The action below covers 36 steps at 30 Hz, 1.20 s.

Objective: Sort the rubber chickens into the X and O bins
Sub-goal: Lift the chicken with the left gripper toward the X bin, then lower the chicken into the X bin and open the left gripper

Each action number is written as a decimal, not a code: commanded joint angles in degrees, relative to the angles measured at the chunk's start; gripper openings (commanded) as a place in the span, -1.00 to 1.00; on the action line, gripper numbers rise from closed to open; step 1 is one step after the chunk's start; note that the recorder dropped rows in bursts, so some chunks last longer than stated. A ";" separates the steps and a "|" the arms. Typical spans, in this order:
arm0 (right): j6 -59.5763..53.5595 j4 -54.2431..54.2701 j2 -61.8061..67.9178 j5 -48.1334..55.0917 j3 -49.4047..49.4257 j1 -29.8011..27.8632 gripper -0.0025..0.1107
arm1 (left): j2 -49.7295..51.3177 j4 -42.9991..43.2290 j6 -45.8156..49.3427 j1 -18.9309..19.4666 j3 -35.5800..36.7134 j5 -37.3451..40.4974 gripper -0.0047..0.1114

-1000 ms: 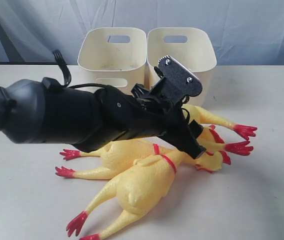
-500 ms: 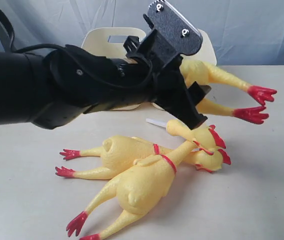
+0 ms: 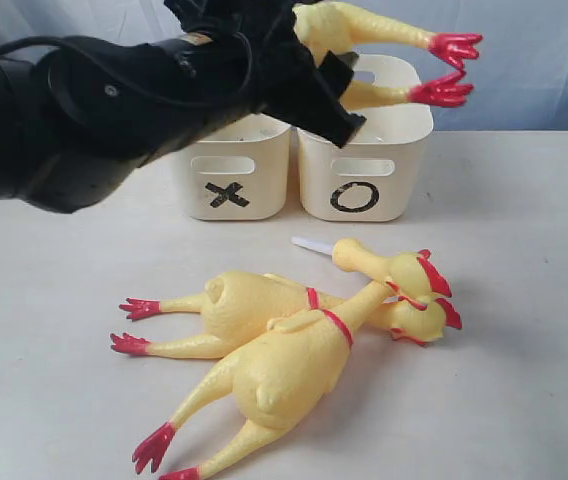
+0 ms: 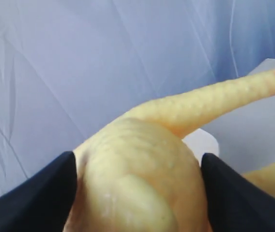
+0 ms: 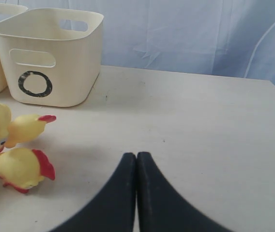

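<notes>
Tubs, two, stood side by side at the back of the table point(image 3: 524, 300): X bin point(image 3: 264, 190) left, O bin point(image 3: 404, 170) right. Two plump chickens point(image 3: 239, 300) point(image 3: 284, 375) lay crossed, feet left, heads right. Above the O bin the left gripper point(image 4: 137, 188) clasped a third chicken point(image 3: 339, 22), legs pointing right. A fourth chicken point(image 3: 354, 257) lay partly hidden. The right gripper point(image 5: 136, 159) was closed, empty.

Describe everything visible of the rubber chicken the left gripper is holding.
The held chicken is yellow, pimpled, soft-looking rubber. The left gripper clamps its plump body between black fingers, clear of the table. Two legs stretch sideways, ending in red feet above the O bin in the exterior view. Its head is hidden. Nothing else visibly touches it.
</notes>
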 commanded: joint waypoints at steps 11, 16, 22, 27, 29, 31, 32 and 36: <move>0.08 0.06 -0.33 -0.48 0.10 -0.32 -0.94 | 0.13 5.33 -0.37 14.03 -7.32 15.95 -0.92; 0.08 0.06 -0.33 -0.48 0.10 -0.32 -0.94 | 2.49 5.33 -0.24 16.42 -10.14 21.08 -0.92; 0.08 0.06 -0.33 -0.48 0.10 -0.32 -0.94 | 6.90 11.59 0.05 16.93 -13.39 24.16 -0.92; 0.08 0.06 -0.33 -0.48 0.10 -0.32 -0.94 | 10.42 12.89 0.05 17.46 -16.17 24.42 -0.92; 0.08 0.06 -0.33 -0.48 0.10 -0.32 -0.94 | 11.74 11.87 0.05 17.89 -17.40 25.40 -0.92; 0.08 0.06 -0.33 -0.48 0.10 -0.32 -0.94 | 13.25 7.88 -0.16 19.02 -19.12 27.70 -0.92; 0.08 0.06 -0.33 -0.48 0.10 -0.32 -0.94 | 13.94 4.97 -0.16 19.79 -19.97 29.04 -0.92; 0.08 0.06 -0.33 -0.48 0.10 -0.32 -0.94 | 15.95 -4.13 0.31 23.20 -22.88 33.96 -0.92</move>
